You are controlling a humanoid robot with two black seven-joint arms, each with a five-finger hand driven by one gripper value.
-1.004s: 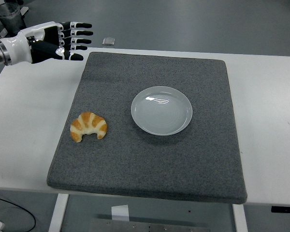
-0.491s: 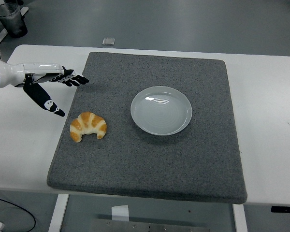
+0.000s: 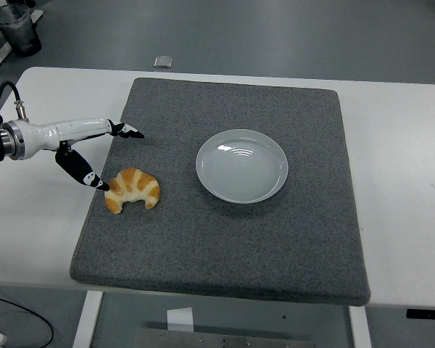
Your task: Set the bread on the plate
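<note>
A golden croissant (image 3: 133, 188) lies on the left part of the grey mat (image 3: 225, 239). An empty white plate (image 3: 242, 165) sits on the mat's middle, to the croissant's right. My left hand (image 3: 109, 156) comes in from the left edge and hovers just left of and above the croissant. It is open: the thumb tip reaches down to the croissant's left end and the fingers (image 3: 127, 131) point right above it. It holds nothing. The right hand does not show.
The mat covers most of the white table (image 3: 399, 181). A dark cup (image 3: 16, 29) stands on the floor side at the top left. A small square object (image 3: 163, 61) lies beyond the table's far edge.
My left hand has come down and to the right from the mat's far left corner to the croissant's left end. The croissant and plate have not moved.
</note>
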